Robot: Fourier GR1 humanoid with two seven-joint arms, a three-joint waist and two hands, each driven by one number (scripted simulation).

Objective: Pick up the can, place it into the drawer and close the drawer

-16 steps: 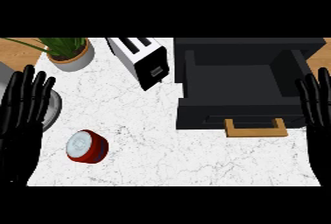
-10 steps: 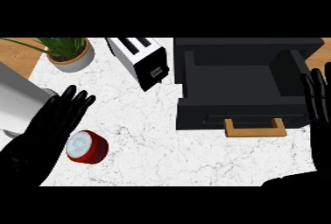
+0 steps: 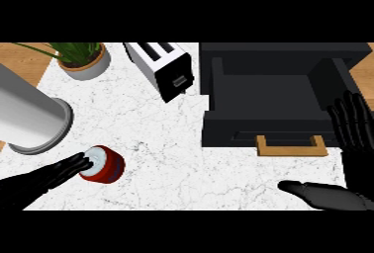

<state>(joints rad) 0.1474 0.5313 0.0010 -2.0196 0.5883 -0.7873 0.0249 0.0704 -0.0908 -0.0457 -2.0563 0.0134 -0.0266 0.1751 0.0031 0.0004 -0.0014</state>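
A short red can (image 3: 104, 165) with a pale lid stands on the white marble counter (image 3: 182, 173) at the lower left. My left hand (image 3: 45, 182) comes in from the lower left corner. Its fingers are stretched out, with the fingertips (image 3: 82, 163) touching the can's left rim; they do not close round it. The black drawer (image 3: 277, 99) is pulled open at the upper right, its wooden handle (image 3: 291, 147) facing me. My right hand (image 3: 353, 129) rests open at the right edge beside the drawer, fingers up and thumb (image 3: 315, 192) out to the left.
A large grey cylinder (image 3: 29, 118) slants in at the left, just above the can. A toaster (image 3: 164, 69) stands at the top centre, and a potted plant (image 3: 82, 60) at the top left. Wooden surface shows beyond the counter's upper corners.
My left hand has dropped from fingers-up at the left edge and swung right, its fingertips now on the can. My right hand has shifted lower, and its thumb has come into view.
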